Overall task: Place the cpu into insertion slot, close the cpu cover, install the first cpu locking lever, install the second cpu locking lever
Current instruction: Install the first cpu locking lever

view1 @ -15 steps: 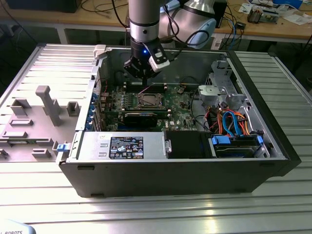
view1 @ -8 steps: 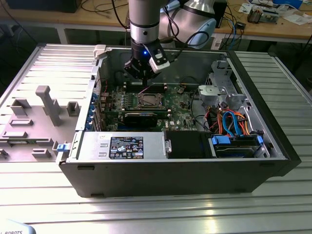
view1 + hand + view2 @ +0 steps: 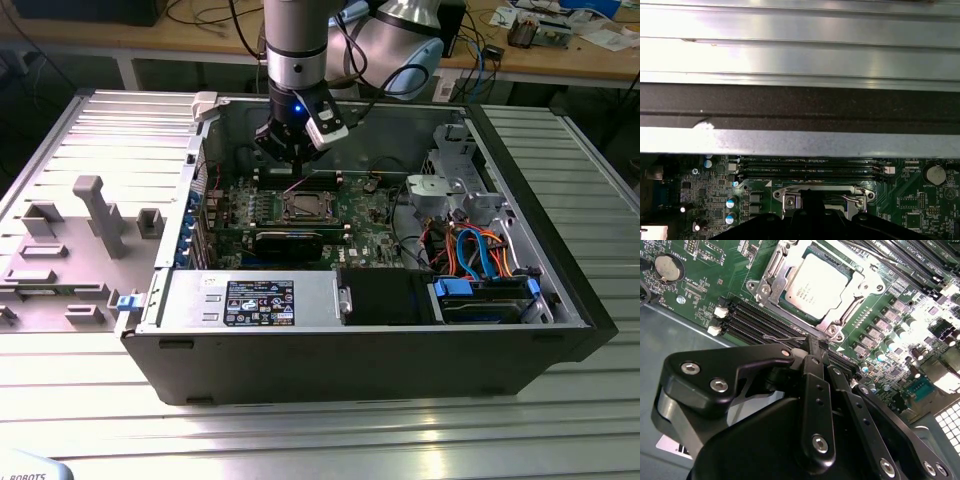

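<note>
Ribbed metal workbench (image 3: 320, 440) carrying one open computer case (image 3: 380, 350) laid on its side, with a cluttered desk behind. Item: green circuit board (image 3: 705, 280) on the case floor, with a black graphics card (image 3: 290, 240) at 6 o'clock of the socket and orange and blue cables (image 3: 480, 250) at 3 o'clock of it in the exterior view. Item: insertion slot (image 3: 305, 207), lying at about 5 o'clock from the gripper (image 3: 290, 158), close beneath it. Item: cpu (image 3: 815, 285), flat, grey-topped, seated in the slot. Item: cpu cover (image 3: 771, 277), a silvery frame lying down over the chip's edges, which reads as the closing step done. Item: thin wire locking lever (image 3: 782, 339), whose long axis appears to run along the socket side facing the memory slots (image 3: 760, 315), its free end reaching past the gripper's tip. Gripper condition: jaws drawn narrow, tips together; whether they pinch the wire cannot be told. Views: the second wrist view gives chip, frame, wire and coin battery (image 3: 666, 267); the first wrist view gives the socket's near edge (image 3: 822, 192), the dark case wall (image 3: 800, 107) and bench ribs (image 3: 800, 50); the exterior view places the arm in the case.
</note>
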You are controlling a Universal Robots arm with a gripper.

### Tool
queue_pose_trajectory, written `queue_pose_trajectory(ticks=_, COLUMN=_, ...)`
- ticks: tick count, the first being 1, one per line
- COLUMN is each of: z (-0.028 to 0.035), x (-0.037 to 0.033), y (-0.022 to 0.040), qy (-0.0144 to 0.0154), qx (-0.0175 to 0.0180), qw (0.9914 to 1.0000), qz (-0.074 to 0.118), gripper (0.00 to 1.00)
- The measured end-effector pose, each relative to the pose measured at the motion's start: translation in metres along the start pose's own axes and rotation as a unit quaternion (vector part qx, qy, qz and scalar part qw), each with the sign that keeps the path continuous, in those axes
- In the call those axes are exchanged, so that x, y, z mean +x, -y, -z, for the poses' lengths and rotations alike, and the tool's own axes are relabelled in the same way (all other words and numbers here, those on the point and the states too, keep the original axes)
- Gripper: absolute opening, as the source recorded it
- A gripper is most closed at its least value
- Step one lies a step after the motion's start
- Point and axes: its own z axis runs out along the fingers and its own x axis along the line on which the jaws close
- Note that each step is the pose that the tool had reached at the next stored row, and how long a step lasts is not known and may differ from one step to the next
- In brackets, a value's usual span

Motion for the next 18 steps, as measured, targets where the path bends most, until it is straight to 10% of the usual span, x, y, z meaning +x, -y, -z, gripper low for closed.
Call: queue_pose_trajectory(ticks=18, z=-0.0081, x=-0.0064, y=-0.0057, qy=-0.0002, qx=0.0022, qw=1.0, qz=0.0, gripper=0.11)
